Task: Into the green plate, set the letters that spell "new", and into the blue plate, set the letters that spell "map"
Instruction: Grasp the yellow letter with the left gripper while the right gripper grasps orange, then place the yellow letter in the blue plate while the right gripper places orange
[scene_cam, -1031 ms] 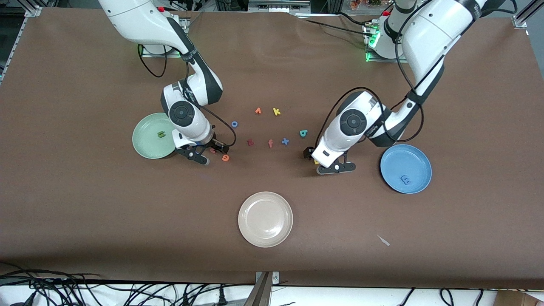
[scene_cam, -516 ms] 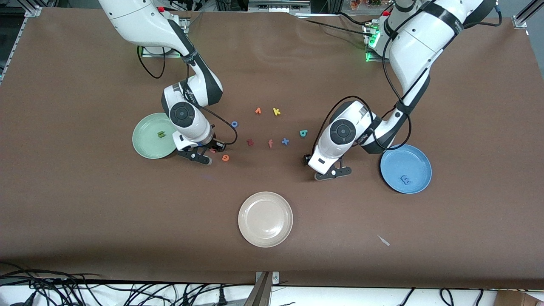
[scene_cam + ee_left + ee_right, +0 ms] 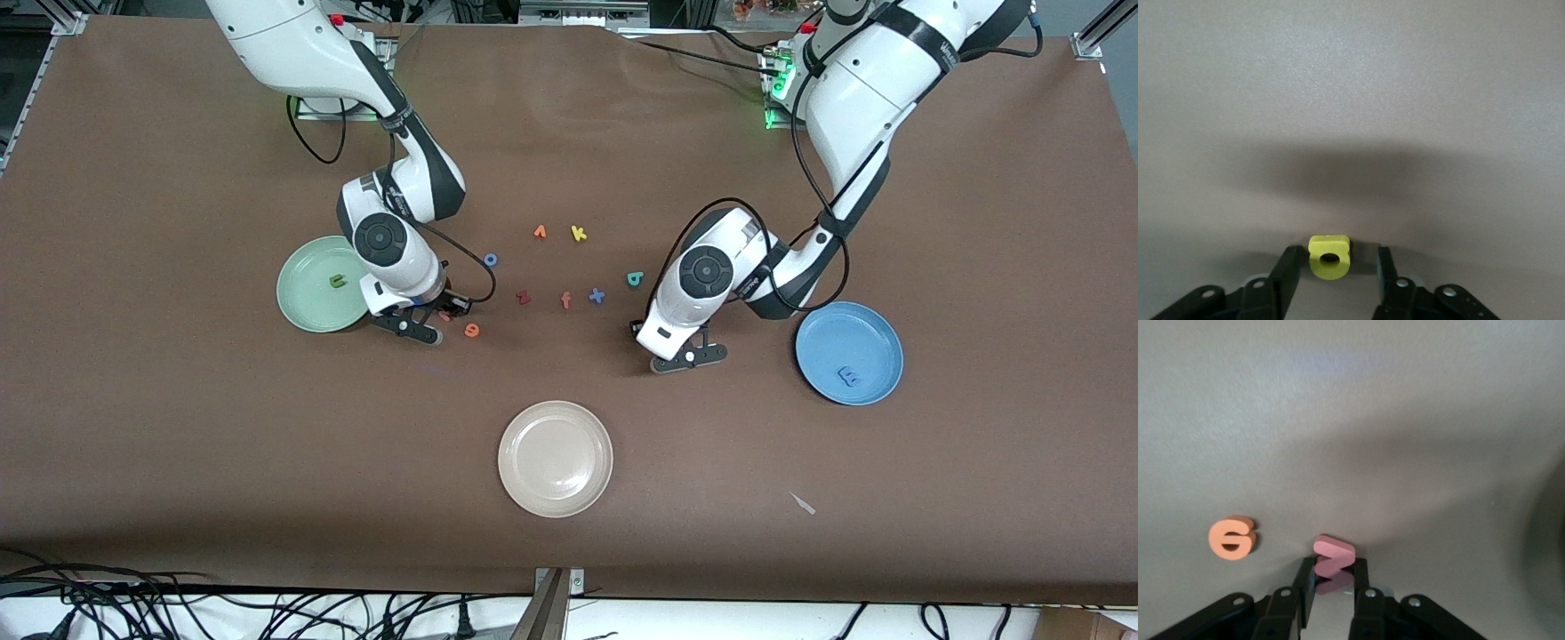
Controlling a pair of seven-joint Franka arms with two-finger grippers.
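My right gripper (image 3: 1334, 565) is down at the table beside the green plate (image 3: 307, 302), shut on the salmon-pink "w" (image 3: 1333, 553). The orange "e" (image 3: 1233, 537) lies loose on the table close by. A green "n" (image 3: 337, 281) rests in the green plate. My left gripper (image 3: 1338, 253) is low at the table with the yellow "a" (image 3: 1329, 257) between its fingers, a gap showing on each side. In the front view that hand hides the "a". The teal "p" (image 3: 635, 279) lies near it. The blue plate (image 3: 867, 333) holds the blue "m" (image 3: 850, 377).
A cream-white plate (image 3: 556, 458) sits nearer the front camera, mid-table. Between the arms lie a yellow "k" (image 3: 579, 234), orange "v" (image 3: 540, 232), blue "o" (image 3: 491, 260), blue "x" (image 3: 597, 295), salmon "f" (image 3: 565, 300) and a red letter (image 3: 524, 297).
My right gripper has closed on the pink "w". My left hand has shifted a little toward the right arm's end, settling over the yellow "a", and its fingers have drawn closer together.
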